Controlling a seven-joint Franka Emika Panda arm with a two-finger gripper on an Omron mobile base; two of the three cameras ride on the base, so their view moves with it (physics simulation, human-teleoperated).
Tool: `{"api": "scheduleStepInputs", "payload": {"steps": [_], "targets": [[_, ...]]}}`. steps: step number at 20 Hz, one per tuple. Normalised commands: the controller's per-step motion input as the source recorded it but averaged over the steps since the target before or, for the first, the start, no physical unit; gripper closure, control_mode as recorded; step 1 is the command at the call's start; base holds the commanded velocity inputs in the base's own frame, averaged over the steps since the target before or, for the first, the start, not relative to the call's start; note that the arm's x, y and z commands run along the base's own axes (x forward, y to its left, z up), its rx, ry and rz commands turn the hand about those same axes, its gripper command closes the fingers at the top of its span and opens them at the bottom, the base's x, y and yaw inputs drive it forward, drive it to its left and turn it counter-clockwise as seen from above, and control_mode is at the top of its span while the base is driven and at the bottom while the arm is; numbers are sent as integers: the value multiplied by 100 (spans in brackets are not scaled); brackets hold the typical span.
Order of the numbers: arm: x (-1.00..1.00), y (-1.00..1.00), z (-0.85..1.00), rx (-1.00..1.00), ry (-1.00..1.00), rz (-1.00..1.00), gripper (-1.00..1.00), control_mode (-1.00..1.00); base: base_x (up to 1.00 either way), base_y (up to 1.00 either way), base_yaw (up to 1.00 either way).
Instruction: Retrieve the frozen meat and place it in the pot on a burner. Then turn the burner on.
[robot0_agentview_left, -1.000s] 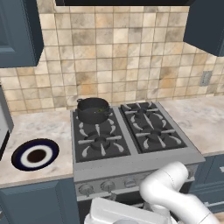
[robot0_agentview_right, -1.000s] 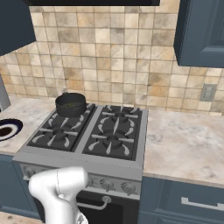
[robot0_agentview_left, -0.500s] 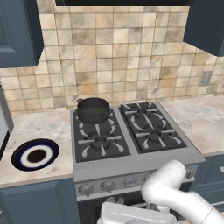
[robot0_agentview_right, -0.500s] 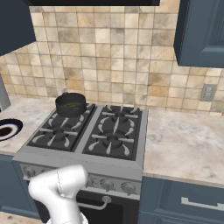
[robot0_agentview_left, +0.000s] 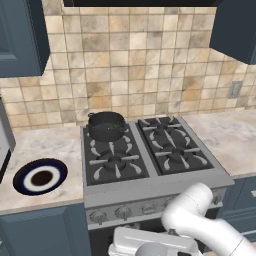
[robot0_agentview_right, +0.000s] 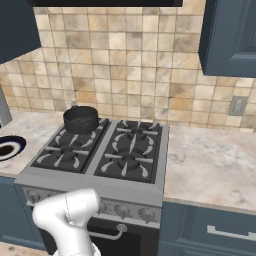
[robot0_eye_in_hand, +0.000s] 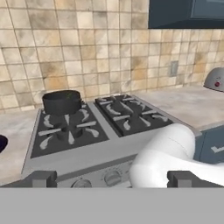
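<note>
Nothing on the counter or stove has shifted since the earlier frames; the arm has changed only slightly low in front of the oven.

Far left on the counter lies a round plate (robot0_agentview_left: 40, 177) with a dark blue rim, white ring and dark centre, well apart from the stove. Right of it stands the four-burner gas stove (robot0_agentview_left: 150, 186), with a row of knobs (robot0_agentview_right: 122, 211) along its front panel. No brand, label or other writing can be read on the stove, the knobs or the cabinets.

The pot (robot0_agentview_left: 106, 125) sits on the far left burner (robot0_agentview_right: 81, 134) of the stove. A small greenish piece, apparently the frozen meat (robot0_agentview_left: 115, 126), lies inside the pot; it is too small to describe further. The near left burner (robot0_agentview_left: 114, 163) and both right burners are bare.

On the wall to the right of the stove is a grey outlet plate (robot0_agentview_right: 236, 105).

The gripper (robot0_eye_in_hand: 112, 179) is held low before the stove front, facing the stove. Its two fingertips (robot0_eye_in_hand: 40, 178) stand wide apart with nothing between them.
</note>
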Motion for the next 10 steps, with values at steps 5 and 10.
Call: {"api": "scheduleStepInputs", "payload": {"steps": [5, 10], "targets": [[-4, -4, -6, 0, 0, 0, -100, -100, 0, 0, 0], [-19, -47, -24, 3, 0, 1, -100, -100, 0, 0, 0]]}}
